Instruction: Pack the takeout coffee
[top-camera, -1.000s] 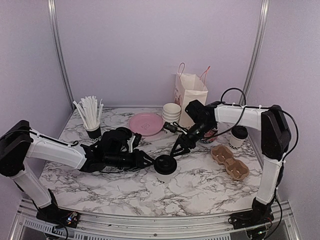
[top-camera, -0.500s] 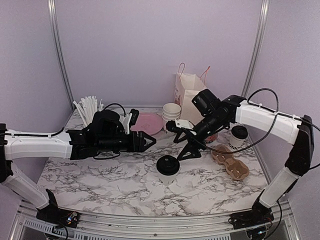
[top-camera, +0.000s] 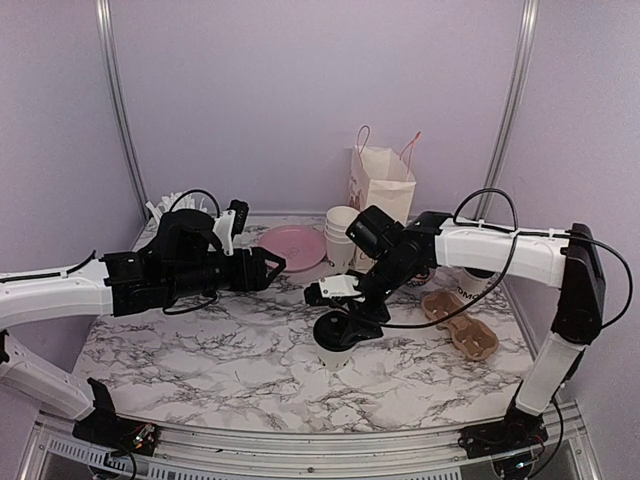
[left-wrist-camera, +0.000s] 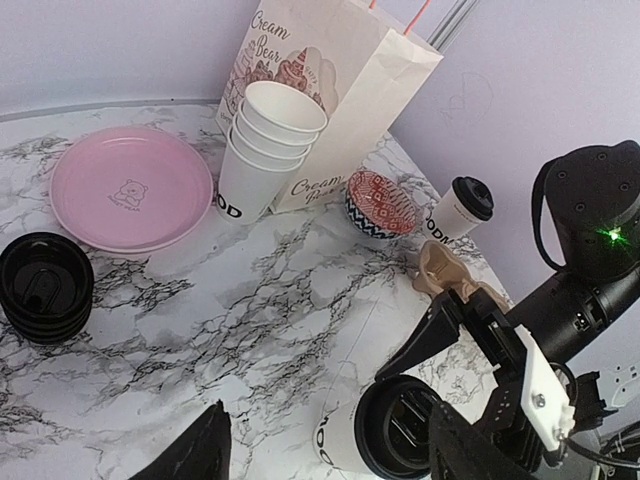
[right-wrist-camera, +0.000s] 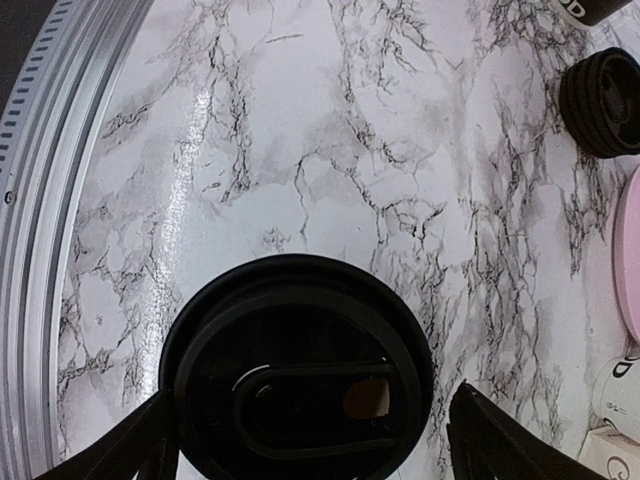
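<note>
One takeout coffee (top-camera: 335, 335) stands upright mid-table, a white cup with a black dome lid (right-wrist-camera: 297, 375); it also shows in the left wrist view as the cup (left-wrist-camera: 342, 440). My right gripper (top-camera: 346, 312) hovers right over it, open, its fingers on either side of the lid in the right wrist view (right-wrist-camera: 313, 392). My left gripper (top-camera: 278, 266) is raised to the cup's left, open and holding nothing (left-wrist-camera: 325, 425). A second takeout coffee (top-camera: 478, 272) stands at the right by the wall (left-wrist-camera: 462, 205), partly behind the right arm.
A brown cardboard cup carrier (top-camera: 462, 324) lies right of the cup. At the back are a paper bag (top-camera: 380, 188), stacked lidless cups (top-camera: 342, 232), a pink plate (top-camera: 292, 246) and a patterned bowl (left-wrist-camera: 380, 203). Spare black lids (left-wrist-camera: 45, 287) sit left. The left arm hides most of the straws (top-camera: 165, 205).
Both grippers have opened wider. The left one has drawn back up and to the left, away from the cup. The right one swung over the cup's lid.
</note>
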